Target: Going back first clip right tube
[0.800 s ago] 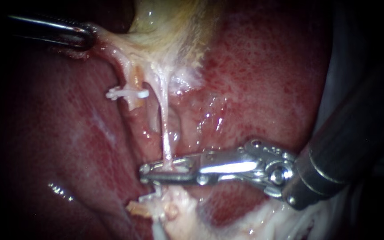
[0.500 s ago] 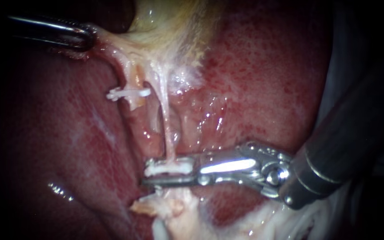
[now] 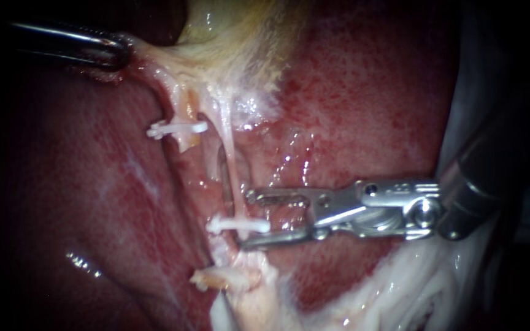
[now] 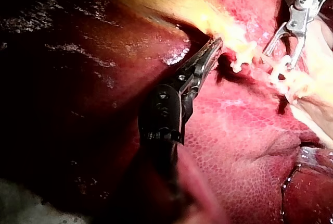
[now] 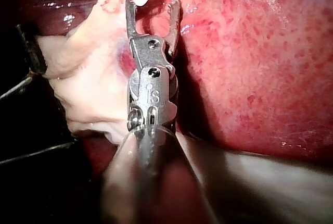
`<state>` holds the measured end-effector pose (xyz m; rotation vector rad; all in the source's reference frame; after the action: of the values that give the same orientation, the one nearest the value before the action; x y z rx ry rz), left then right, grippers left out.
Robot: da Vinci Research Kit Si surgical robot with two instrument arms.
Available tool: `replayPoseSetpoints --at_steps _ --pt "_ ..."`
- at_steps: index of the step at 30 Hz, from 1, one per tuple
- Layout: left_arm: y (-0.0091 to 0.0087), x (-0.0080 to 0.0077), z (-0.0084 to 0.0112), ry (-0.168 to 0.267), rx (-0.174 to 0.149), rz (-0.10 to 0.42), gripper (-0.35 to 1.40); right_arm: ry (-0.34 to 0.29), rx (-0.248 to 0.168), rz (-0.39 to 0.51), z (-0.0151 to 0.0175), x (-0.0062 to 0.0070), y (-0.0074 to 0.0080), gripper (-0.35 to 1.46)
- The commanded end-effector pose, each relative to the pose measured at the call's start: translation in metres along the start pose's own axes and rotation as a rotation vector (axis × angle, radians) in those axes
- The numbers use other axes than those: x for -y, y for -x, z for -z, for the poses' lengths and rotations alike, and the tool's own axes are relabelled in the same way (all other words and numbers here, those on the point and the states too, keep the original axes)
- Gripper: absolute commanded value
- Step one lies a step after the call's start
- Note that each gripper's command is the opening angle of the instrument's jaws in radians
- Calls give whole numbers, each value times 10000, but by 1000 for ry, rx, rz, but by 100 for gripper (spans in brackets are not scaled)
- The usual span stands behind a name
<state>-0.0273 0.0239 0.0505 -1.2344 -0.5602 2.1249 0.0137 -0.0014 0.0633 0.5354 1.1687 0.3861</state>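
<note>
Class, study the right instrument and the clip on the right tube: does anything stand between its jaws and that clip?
Nothing visible does. The right instrument has open jaws, and one end of the clip on the right tube lies in their gap.

Right instrument (image 3: 249,219) gapes (gripping nothing) around lower clip (image 3: 234,226).

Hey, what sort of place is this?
Probably a surgical setting, seen close through an endoscope: bare liver and gallbladder, a white clip on a tube, and the right instrument with open jaws.
</note>
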Motion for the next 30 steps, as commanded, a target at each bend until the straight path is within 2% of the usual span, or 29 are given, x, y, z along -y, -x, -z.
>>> replayPoseSetpoints --at_steps 1,5,8,16,20,24,26,30 --pt "0 0 0 1 0 0 -35 1 6 30 9 1 -3 50" --pt "0 0 0 1 0 0 -35 15 86 179 54 6 -18 50" --pt "-1 0 -1 0 0 0 -35 28 116 239 83 7 -26 50" --pt "6 2 -8 -4 -1 -3 -35 66 126 267 123 -2 -39 50" --pt "20 4 -24 -10 -5 -17 -35 73 128 263 128 -2 -39 50" --pt "36 5 -51 5 17 -16 -35 73 128 263 128 -2 -39 50" --pt "40 6 -61 12 24 -13 -35 73 128 263 128 -2 -39 50" --pt "41 8 -67 13 27 -15 -35 75 128 263 129 -1 -39 50"
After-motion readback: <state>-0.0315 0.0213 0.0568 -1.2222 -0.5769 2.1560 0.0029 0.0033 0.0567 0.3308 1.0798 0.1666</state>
